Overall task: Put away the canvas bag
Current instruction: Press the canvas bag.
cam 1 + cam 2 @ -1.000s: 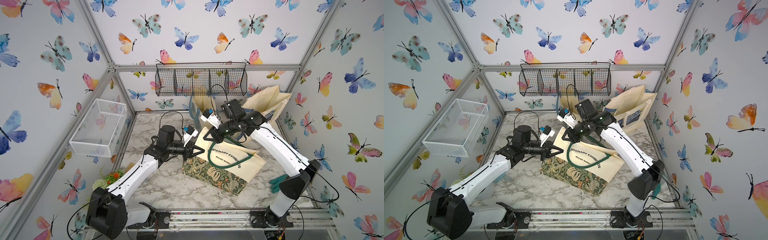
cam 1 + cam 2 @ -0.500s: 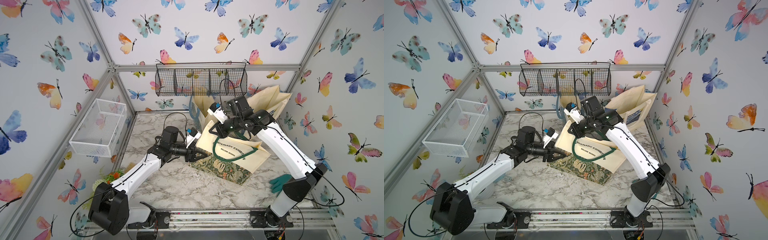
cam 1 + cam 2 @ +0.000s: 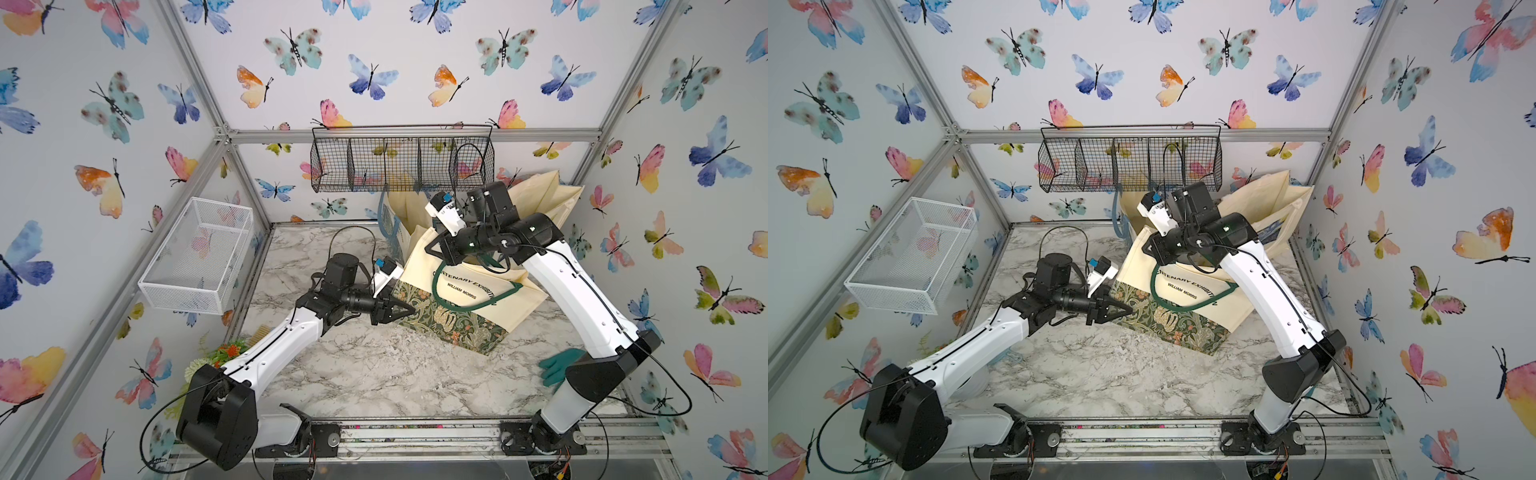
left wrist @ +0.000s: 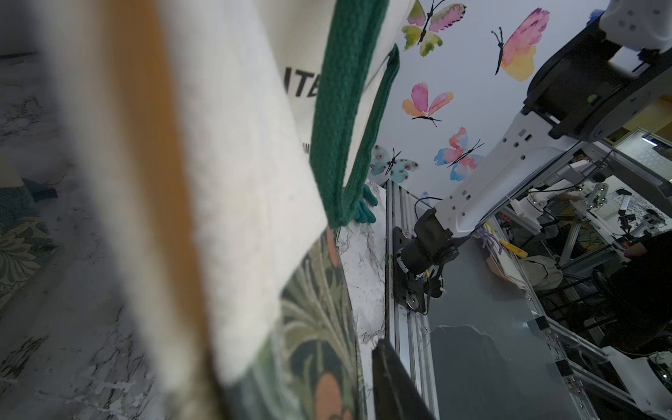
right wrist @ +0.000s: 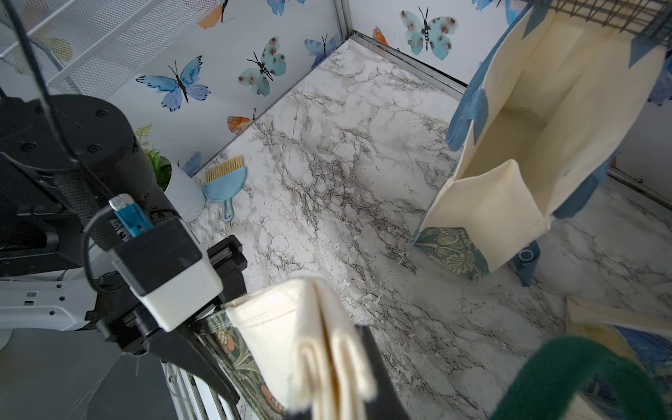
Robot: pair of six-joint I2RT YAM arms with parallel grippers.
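The right claw [image 3: 434, 249] is pinched narrow on the folded top corner of the canvas bag [image 3: 419, 270], holding that end up while its floral bottom edge rests on the marble table [image 3: 374, 374], right of centre. The left claw [image 3: 401, 309] stands partly open at the bag's left floral corner, one finger [image 4: 392, 382] just beside the cloth. An open tote [image 3: 405, 216] stands just behind, at the far wall.

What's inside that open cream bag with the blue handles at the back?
In the right wrist view the open cream bag shows only bare cream walls and floor. The near bottom corner is hidden by its own front wall.
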